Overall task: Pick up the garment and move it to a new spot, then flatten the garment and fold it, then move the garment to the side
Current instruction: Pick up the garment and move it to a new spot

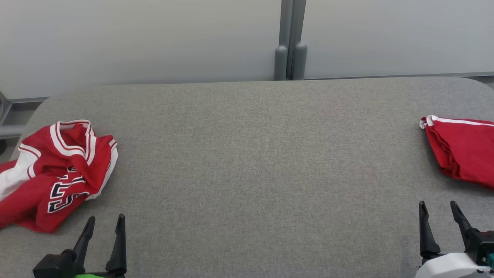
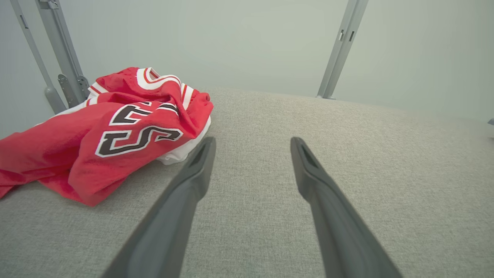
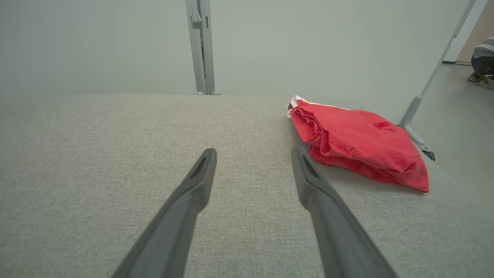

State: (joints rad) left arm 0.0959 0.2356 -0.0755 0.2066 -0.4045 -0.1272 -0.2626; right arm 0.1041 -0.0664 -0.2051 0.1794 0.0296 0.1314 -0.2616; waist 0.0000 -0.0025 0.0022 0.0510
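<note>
Nearest the robot, both grippers sit low at the table's front edge. The left gripper (image 1: 107, 218) is by the front left corner and the right gripper (image 1: 437, 204) by the front right one, each with its fingers spread wide and nothing between them. Looks like a ready pose, not a grab.

Just past the left one, right at the left edge of the table (image 1: 247, 154), lies the jersey (image 1: 58, 173), red and white and bunched in a heap. That's probably the one to pick up. Over at the right edge is a red folded garment (image 1: 463, 150), neat and parked out of the way, so likely done already. The bare middle leaves room for flattening.

Behind the far edge stand two grey posts (image 1: 291, 61) and a pale wall (image 1: 135, 38).
</note>
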